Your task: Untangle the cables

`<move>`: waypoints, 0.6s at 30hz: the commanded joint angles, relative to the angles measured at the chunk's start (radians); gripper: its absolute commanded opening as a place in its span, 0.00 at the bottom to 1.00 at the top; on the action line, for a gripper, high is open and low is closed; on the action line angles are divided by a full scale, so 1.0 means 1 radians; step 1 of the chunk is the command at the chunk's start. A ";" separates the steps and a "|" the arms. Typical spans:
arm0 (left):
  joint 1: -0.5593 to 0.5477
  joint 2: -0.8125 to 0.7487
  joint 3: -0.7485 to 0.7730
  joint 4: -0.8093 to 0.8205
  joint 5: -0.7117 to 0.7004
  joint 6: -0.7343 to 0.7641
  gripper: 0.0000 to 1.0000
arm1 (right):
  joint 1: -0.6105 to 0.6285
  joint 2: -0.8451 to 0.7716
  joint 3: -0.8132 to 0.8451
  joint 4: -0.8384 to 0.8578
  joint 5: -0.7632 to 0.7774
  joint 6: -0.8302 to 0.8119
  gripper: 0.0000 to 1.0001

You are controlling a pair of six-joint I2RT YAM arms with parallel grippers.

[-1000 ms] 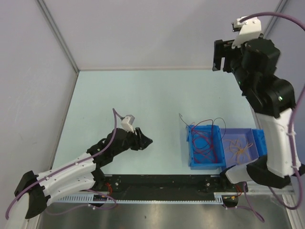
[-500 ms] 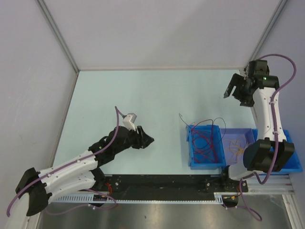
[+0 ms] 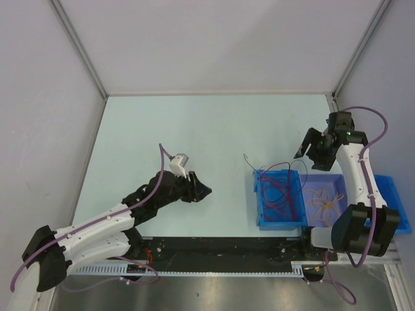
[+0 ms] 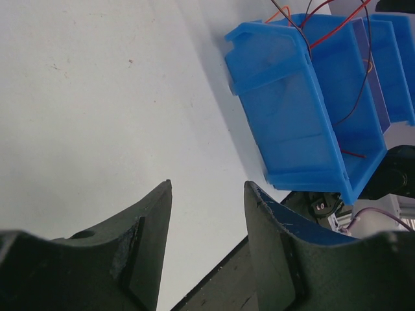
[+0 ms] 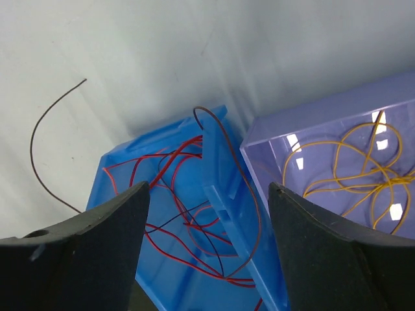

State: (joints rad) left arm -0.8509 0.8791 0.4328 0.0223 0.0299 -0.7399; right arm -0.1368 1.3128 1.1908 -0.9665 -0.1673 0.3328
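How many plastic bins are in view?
3. A blue plastic bin holding red and dark wires; a translucent lavender bin with yellow wires against its right side; a second blue bin farther right, partly hidden by the right arm.

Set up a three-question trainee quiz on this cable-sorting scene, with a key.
1. True or false: the left gripper is holding a cable.
2. What colour are the wires in the clear bin? A red, B yellow, C blue.
3. Fill in: the right gripper, jaws open, points down at the red-wire bin, whose colour is ____.

Key: 1 false, its jaws stand open over bare table; 2 B; 3 blue.
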 commanded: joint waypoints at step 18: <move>-0.005 -0.046 -0.005 0.007 0.015 0.045 0.54 | 0.016 -0.081 -0.151 0.127 -0.001 0.109 0.26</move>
State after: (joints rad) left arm -0.8509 0.8574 0.4324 0.0242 0.0383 -0.7219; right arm -0.1295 1.2781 1.0344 -0.8837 -0.1589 0.4248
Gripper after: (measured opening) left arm 0.536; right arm 0.408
